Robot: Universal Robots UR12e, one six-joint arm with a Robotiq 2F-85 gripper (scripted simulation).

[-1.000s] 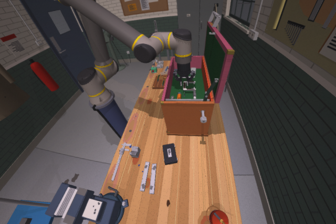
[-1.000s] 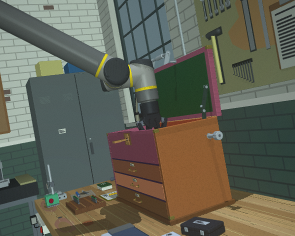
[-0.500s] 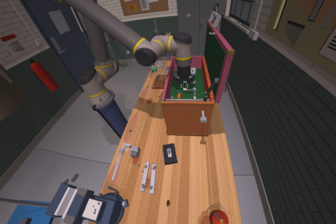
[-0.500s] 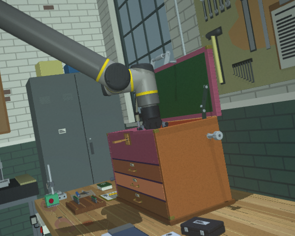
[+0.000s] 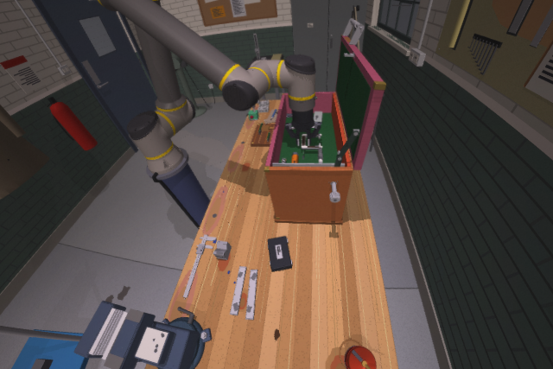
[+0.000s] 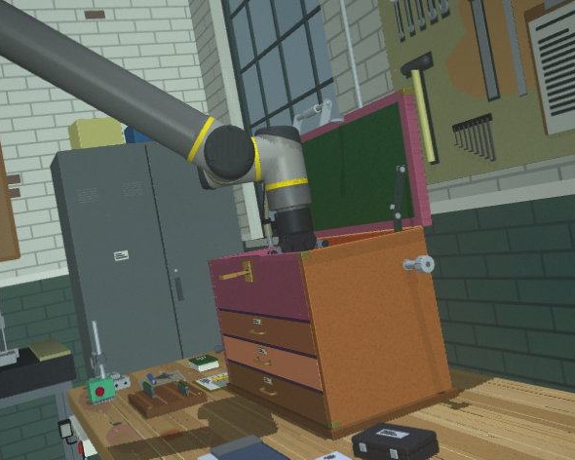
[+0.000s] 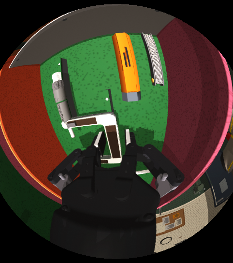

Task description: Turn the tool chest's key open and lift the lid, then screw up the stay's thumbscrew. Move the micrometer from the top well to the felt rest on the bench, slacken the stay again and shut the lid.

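The micrometer (image 7: 90,122), a white frame with a grey knurled thimble, lies on the green felt of the top well, and my gripper (image 7: 113,144) stands open with a finger on each side of the frame's straight limb. The tool chest (image 6: 327,322) stands on the bench with its lid (image 6: 362,168) raised upright. The dark stay (image 6: 398,198) props the lid. The thumbscrew (image 6: 419,263) juts from the chest's side. The brass key (image 6: 238,272) sits on the chest's front. From the second side camera the gripper is hidden below the rim.
Behind the chest stand a grey cabinet (image 6: 144,248) and the window wall. An orange tool (image 7: 126,66) and a file (image 7: 154,60) lie in the well beyond the micrometer. On the bench are a black case (image 5: 279,254), steel bars (image 5: 245,290), a caliper (image 5: 196,266) and a wooden block (image 6: 166,396).
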